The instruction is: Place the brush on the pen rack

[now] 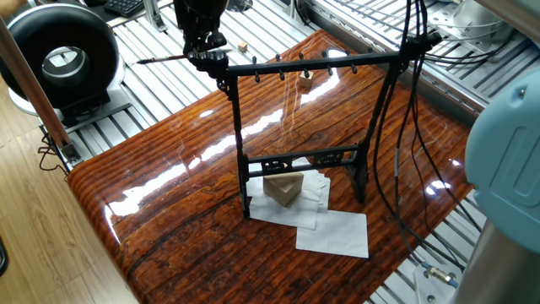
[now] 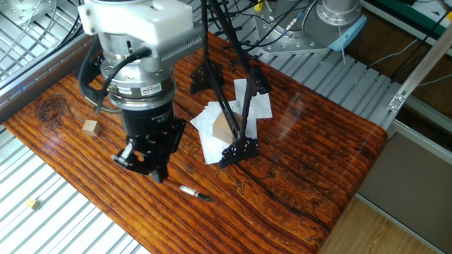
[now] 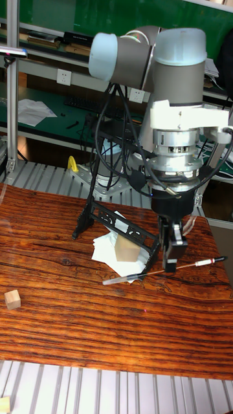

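Gripper (image 3: 172,259) clamped on brush (image 3: 162,270), held level in the air beside pen rack (image 1: 304,127), near crossbar end. Keep level, line up hanging end with a peg, lower slowly, avoid knocking frame

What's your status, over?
Gripper shut on brush, held level. Pen rack close by, pegs bare. Small wooden block on table, off to the side.

The gripper (image 2: 159,171) hides most of the brush (image 2: 193,192) in another fixed view; only its end juts past the fingers. The pen rack (image 3: 116,223) stands partly hidden behind the gripper in the tall fixed view.
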